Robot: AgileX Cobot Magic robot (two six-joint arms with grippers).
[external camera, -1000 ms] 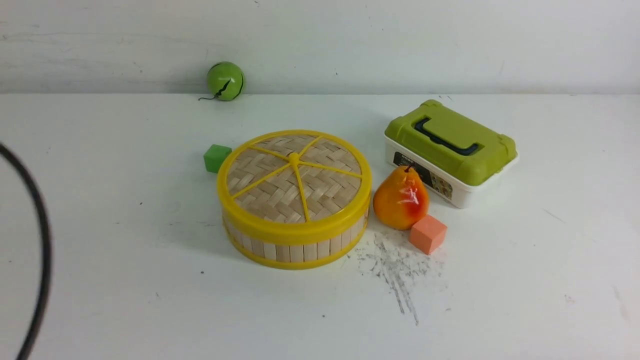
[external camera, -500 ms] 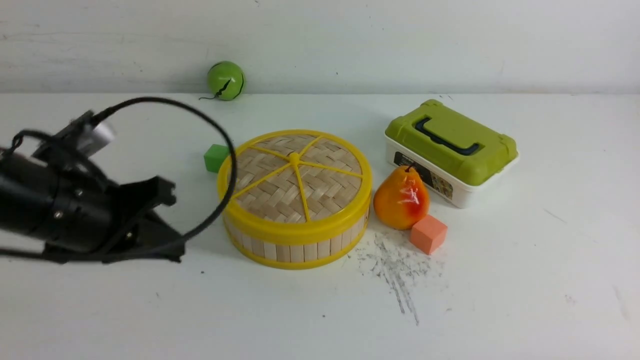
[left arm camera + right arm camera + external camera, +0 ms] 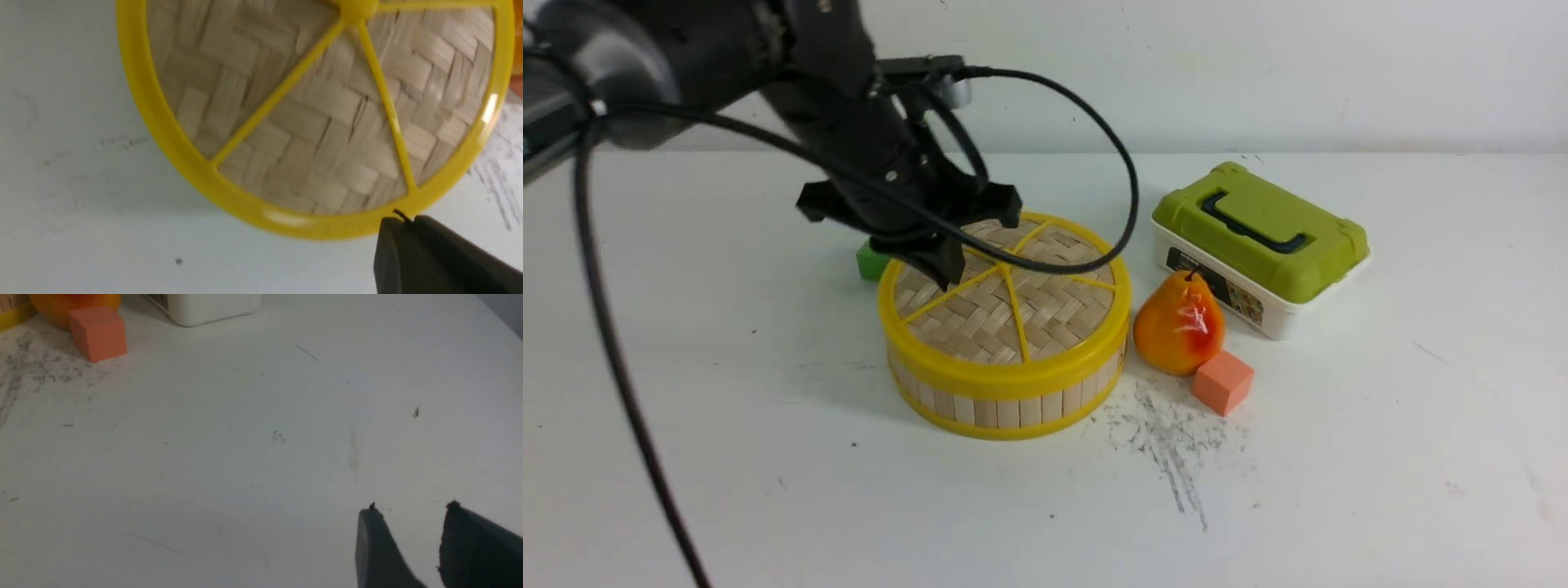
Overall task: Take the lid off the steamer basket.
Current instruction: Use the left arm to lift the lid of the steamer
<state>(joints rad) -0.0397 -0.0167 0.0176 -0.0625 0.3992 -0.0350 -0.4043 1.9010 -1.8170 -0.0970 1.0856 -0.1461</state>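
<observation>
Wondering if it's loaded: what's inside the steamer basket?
Cannot be seen: the lid sits on the basket and covers its inside. Only its slat wall shows.

wall (image 3: 1258, 65): plain white, scuffed | table (image 3: 1380, 457): white, grey smudges | light: even, soft shadows

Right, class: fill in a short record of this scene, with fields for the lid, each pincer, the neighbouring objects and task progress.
lid: seated on steamer basket
left pincer: over the lid's woven top, tips together, gripping nothing
right pincer: open, above table, holding nothing
neighbours: pear and orange cube on the basket's right side; green cube at its far left; green-topped box behind pear
progress: lid not yet lifted
</observation>
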